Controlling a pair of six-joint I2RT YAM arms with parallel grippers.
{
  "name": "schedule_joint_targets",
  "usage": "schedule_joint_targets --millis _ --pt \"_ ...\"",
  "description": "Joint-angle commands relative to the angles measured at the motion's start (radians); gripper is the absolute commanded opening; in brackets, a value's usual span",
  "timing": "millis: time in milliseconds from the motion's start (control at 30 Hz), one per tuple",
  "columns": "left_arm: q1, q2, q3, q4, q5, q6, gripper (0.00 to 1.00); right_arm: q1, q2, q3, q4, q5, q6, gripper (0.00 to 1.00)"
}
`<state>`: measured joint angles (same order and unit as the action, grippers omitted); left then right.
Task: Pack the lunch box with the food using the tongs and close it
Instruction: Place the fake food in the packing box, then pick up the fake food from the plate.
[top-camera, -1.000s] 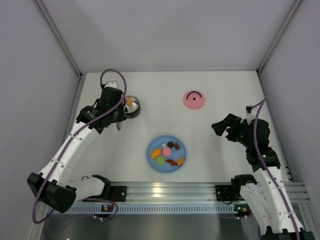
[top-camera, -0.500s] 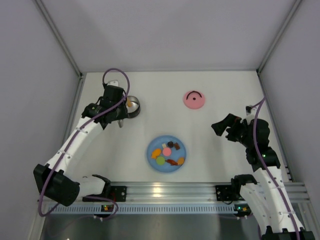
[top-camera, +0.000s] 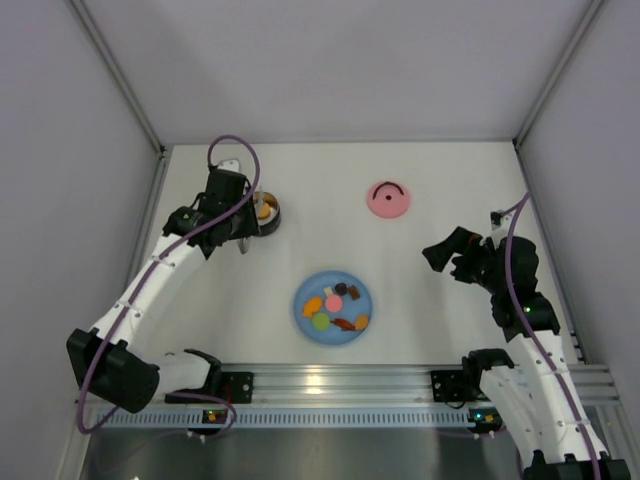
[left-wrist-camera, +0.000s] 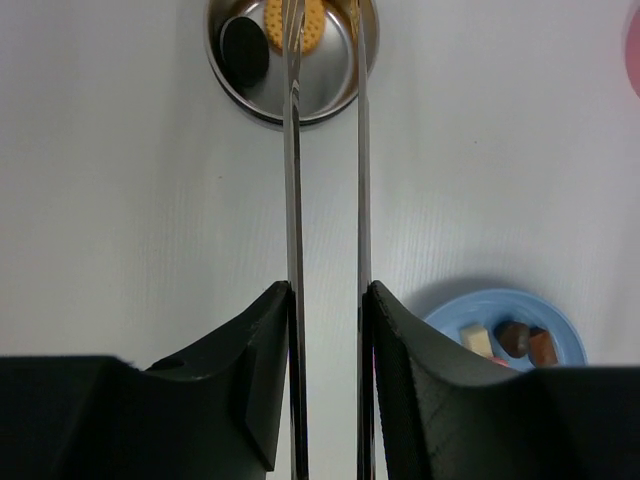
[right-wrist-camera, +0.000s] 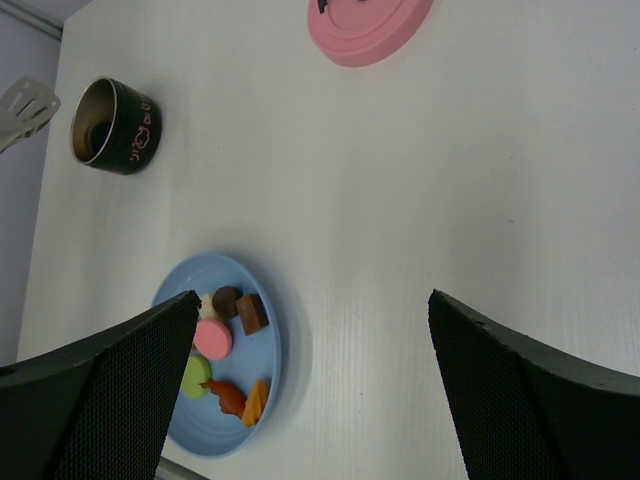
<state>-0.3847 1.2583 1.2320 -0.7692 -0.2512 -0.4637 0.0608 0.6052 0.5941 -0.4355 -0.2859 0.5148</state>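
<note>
Table (top-camera: 450, 180) — L claw (left-wrist-camera: 327, 292) clamped on tongs (left-wrist-camera: 291, 180) (over lunch box (left-wrist-camera: 238, 95)), R claw (right-wrist-camera: 311, 298) apart

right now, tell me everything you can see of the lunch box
The lunch box is a small round tin, shiny steel inside, with a dark outer wall that bears a pinkish drawing. It stands upright and open on the far left of the white table. Its pink lid lies apart, off to the right. Inside lie a black round piece and an orange biscuit. The two arms of the tongs reach over its opening; whether they touch it I cannot tell.
</note>
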Motion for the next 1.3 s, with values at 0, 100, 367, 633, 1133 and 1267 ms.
schedule_joint_targets --millis 0,100,367,633,1133,1267 --pt "0.004 -0.053 0.021 0.042 0.101 0.026 0.41 -0.015 0.002 0.044 0.032 -0.004 -0.021 0.96" --pt "-0.006 -0.088 0.009 0.013 0.205 0.034 0.41 -0.015 0.004 0.049 0.029 -0.001 -0.021 0.96" --pt "-0.176 -0.204 -0.025 -0.062 0.247 0.02 0.45 -0.015 0.004 0.042 0.032 0.004 -0.009 0.96" --pt "-0.535 -0.237 -0.15 -0.114 0.106 -0.114 0.45 -0.016 -0.016 0.046 0.006 0.016 -0.015 0.96" --pt "-0.758 -0.192 -0.25 -0.145 0.0 -0.23 0.47 -0.015 -0.028 0.05 -0.019 0.027 -0.025 0.96" --pt "-0.764 -0.18 -0.252 -0.159 -0.022 -0.237 0.48 -0.015 -0.028 0.046 -0.019 0.027 -0.027 0.96"
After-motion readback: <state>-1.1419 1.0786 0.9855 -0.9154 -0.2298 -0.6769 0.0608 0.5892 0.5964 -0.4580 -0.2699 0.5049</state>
